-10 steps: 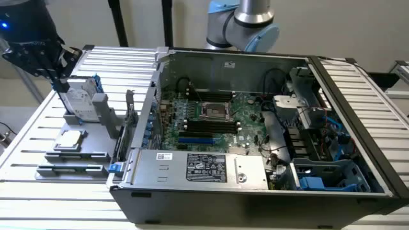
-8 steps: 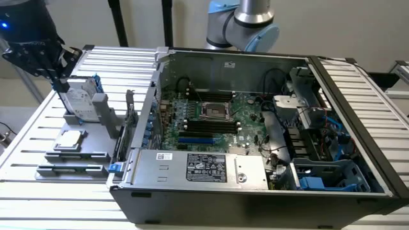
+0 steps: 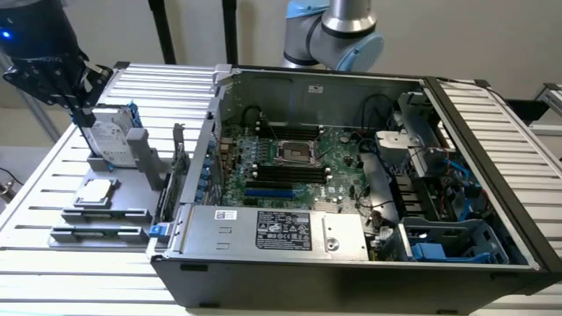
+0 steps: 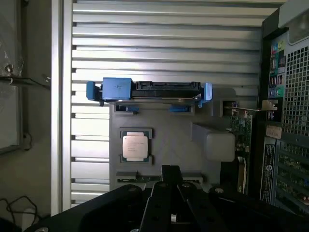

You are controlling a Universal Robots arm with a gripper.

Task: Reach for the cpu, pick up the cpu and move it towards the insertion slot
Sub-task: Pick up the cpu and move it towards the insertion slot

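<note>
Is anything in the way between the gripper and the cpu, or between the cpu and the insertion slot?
The cpu lies uncovered in its fixture. The gripper hangs by the upright hard drive next to the cpu. Between cpu and insertion slot rises the case's side wall.

The arm (image 3: 338,29) bends at the back, and its gripper (image 3: 83,115) hangs at the exterior view's left, pointing down.

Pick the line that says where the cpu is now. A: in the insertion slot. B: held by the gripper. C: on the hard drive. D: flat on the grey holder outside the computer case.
D: the cpu lies flat on the grey holder, well apart from the insertion slot.
</note>
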